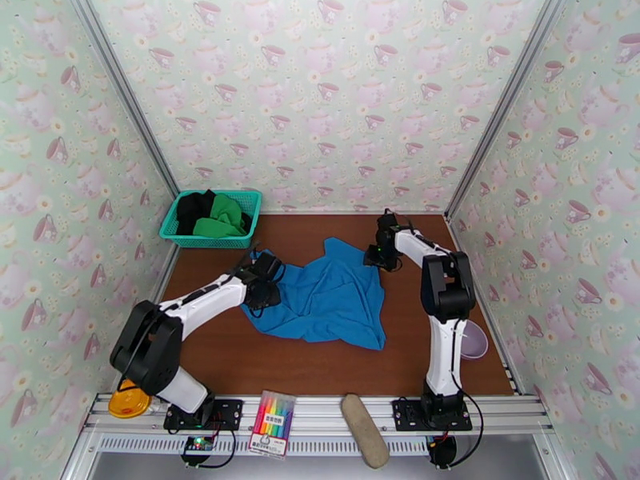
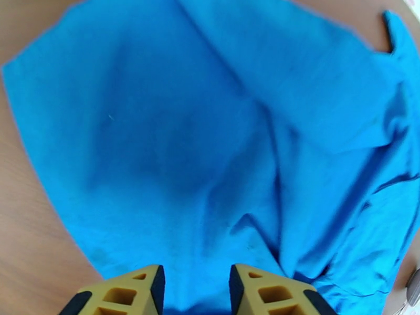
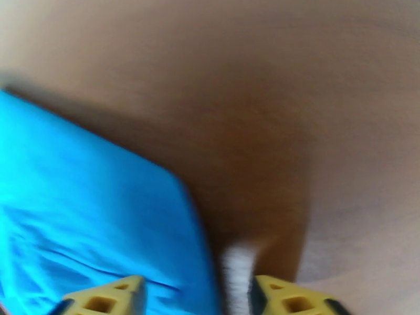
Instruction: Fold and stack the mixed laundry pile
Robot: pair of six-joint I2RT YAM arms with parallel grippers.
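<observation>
- Our left gripper (image 2: 197, 290) has its yellow fingers spread with a clear gap. They hang low over the near-left edge of the blue garment (image 2: 184, 143), and we see nothing pinched between them.
- Our right gripper (image 3: 198, 295) is also spread. Its wrist view is blurred, with the cloth's edge running through the gap.
- From above, the left gripper (image 1: 268, 270) sits at the left border of the blue garment (image 1: 328, 294), and the right gripper (image 1: 376, 256) sits at its far-right border. The cloth lies between the two.
- We judge this garment light, limp and thin. It will drape and sag from any hold, and it may slide on the smooth wooden top.
- A hem or corner looks like the best place to grip. One gripper on each side would keep an edge taut, but a pinch in the rumpled middle would likely gather several layers.
- It is bright blue and lies mid-table, opened out but not flat. Creases run across it, a peak points to the back, and the right side is folded over with bunched ridges near the front corner.
- The green garment (image 1: 220, 218) and the black garment (image 1: 192, 211) lie crumpled together in the teal basket (image 1: 250, 203) at the far-left corner. They are well apart from both grippers, and we judge them equally soft.
</observation>
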